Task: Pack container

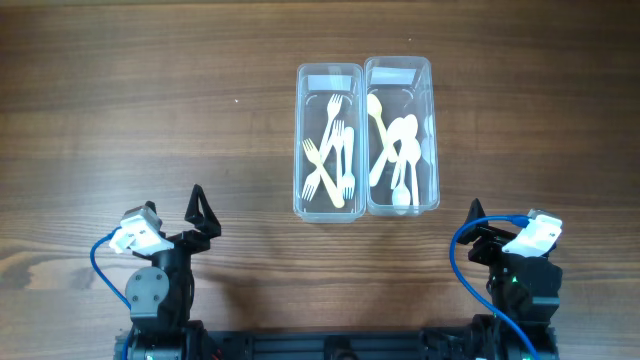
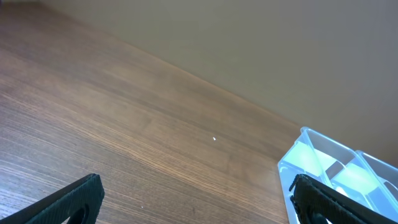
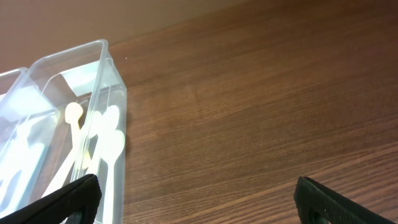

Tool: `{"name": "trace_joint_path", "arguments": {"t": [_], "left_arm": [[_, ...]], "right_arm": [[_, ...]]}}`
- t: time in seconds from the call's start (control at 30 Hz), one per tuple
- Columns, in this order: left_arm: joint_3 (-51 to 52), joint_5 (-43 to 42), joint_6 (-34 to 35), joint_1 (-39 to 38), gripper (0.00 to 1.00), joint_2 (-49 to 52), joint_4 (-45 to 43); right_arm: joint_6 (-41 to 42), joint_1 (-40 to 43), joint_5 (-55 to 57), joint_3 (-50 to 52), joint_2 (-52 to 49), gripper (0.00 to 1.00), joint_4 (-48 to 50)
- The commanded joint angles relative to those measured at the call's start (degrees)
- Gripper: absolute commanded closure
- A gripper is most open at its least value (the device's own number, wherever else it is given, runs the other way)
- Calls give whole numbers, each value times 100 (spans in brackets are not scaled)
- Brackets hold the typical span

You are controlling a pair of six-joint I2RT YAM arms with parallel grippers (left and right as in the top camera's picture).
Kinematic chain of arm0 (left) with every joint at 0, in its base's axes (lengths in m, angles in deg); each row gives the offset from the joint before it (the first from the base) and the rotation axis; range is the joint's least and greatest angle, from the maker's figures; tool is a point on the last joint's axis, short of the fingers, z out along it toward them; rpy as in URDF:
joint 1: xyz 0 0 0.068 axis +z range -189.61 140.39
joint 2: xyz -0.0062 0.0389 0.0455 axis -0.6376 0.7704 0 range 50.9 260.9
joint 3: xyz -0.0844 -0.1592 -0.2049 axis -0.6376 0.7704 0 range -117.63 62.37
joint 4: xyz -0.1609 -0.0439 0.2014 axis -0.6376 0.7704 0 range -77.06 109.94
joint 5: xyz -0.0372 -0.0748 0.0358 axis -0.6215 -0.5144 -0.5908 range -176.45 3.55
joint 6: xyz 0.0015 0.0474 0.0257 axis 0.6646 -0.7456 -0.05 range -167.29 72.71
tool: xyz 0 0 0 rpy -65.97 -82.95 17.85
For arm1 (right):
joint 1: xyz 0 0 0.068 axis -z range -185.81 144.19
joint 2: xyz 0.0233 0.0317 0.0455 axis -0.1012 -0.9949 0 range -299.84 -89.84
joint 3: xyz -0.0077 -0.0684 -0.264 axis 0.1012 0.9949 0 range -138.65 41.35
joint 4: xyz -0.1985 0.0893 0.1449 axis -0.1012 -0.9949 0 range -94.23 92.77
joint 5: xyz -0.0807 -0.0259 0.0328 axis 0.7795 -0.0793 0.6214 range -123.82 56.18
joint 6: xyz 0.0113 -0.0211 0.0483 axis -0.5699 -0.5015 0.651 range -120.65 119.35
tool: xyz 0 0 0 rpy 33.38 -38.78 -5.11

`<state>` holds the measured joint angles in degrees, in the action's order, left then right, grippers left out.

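Note:
Two clear plastic containers stand side by side at the table's middle. The left container point(image 1: 303, 140) holds several white plastic forks point(image 1: 333, 155). The right container point(image 1: 433, 140) holds several white plastic spoons point(image 1: 398, 150). My left gripper point(image 1: 200, 215) is open and empty at the front left, away from the containers. My right gripper point(image 1: 478, 225) is open and empty at the front right. In the left wrist view the left gripper point(image 2: 196, 199) shows only bare table between its fingers, with a container point(image 2: 323, 162) at the right. In the right wrist view the right gripper point(image 3: 199, 199) is beside the spoon container point(image 3: 109, 93).
The wooden table point(image 1: 150, 110) stretches around the containers on all sides. Blue cables loop beside both grippers near the front edge.

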<state>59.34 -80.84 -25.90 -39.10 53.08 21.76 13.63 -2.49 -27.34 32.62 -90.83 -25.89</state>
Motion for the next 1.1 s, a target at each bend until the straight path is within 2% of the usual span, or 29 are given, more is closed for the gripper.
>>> {"name": "trace_joint_path", "arguments": {"t": [0.0,1.07], "left_arm": [[83,-107,48,46,0,-79,-98],[83,-195,52,46,0,-17,-94]], "right_arm": [[81,26,-7,-2,79,0,11],[79,26,-7,-2,79,0,11]]}}
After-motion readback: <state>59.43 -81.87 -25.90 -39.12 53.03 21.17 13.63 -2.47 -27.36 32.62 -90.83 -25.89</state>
